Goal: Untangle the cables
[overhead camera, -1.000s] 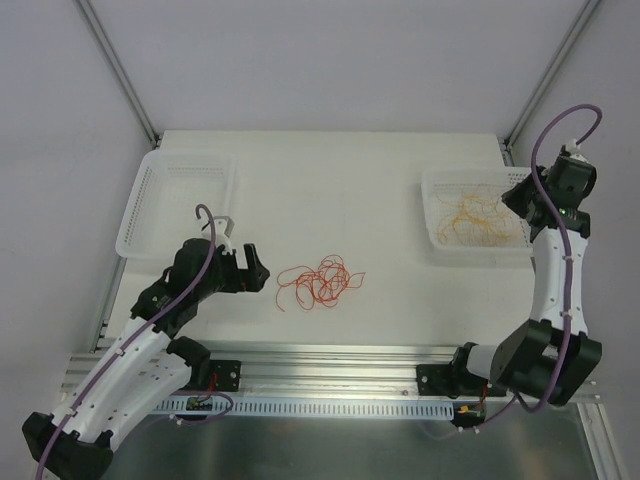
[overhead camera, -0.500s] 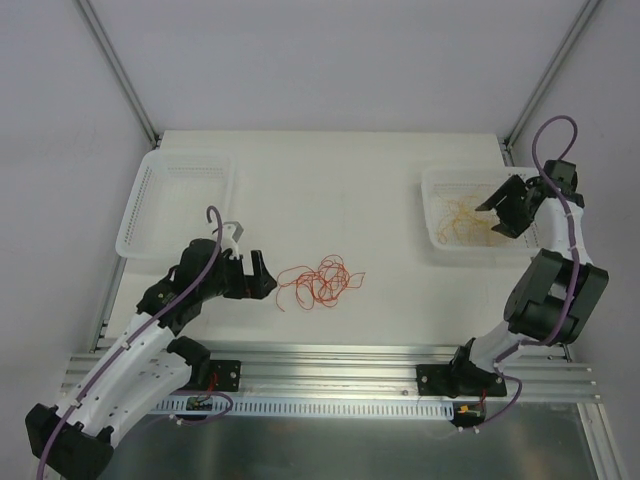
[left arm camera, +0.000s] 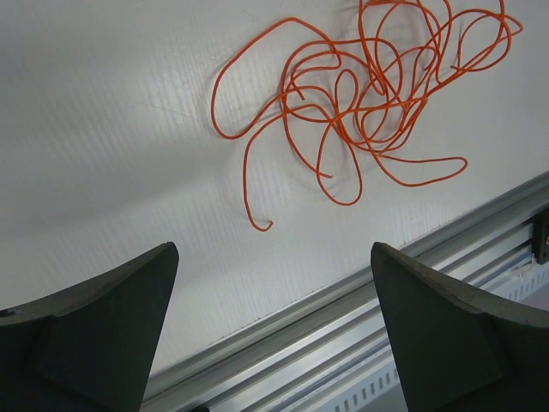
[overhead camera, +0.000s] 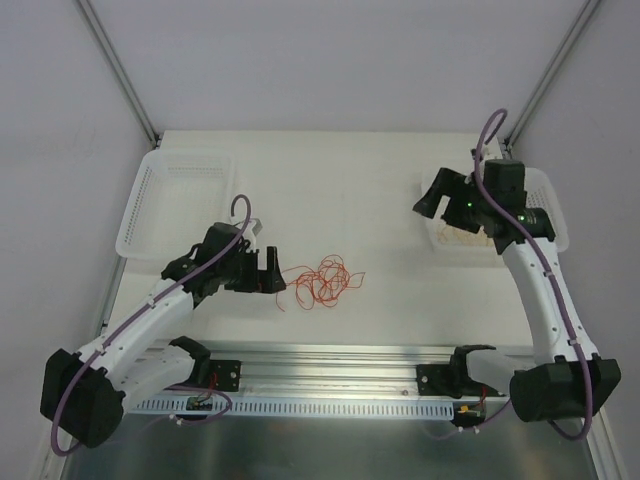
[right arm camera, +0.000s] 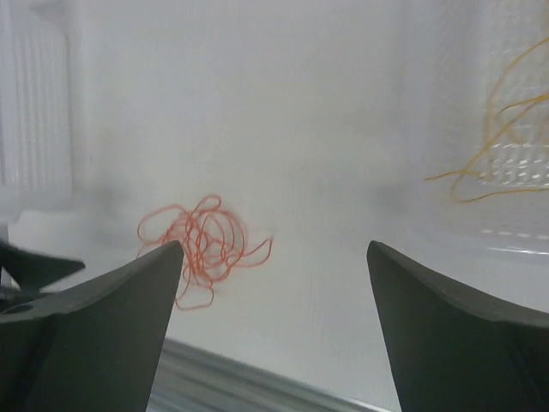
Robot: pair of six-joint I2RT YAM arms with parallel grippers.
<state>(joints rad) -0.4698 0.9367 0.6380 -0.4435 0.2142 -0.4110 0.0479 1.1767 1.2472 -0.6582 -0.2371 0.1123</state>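
- The table was a matt white sheet, faintly ribbed.
- The cables looked smooth and slightly glossy.
- The rail was brushed metal.
- The basket was white perforated plastic.
- The left gripper had matt dark fingers, seemingly plastic.

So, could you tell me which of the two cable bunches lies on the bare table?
The red-orange tangle, just ahead of the left gripper; the paler yellow strands sit in the right-hand basket.

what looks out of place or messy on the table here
Only the red-orange cables: a knotted heap of loops loose on the table. The yellow-orange strands lie in the right basket. Nothing looks damaged.
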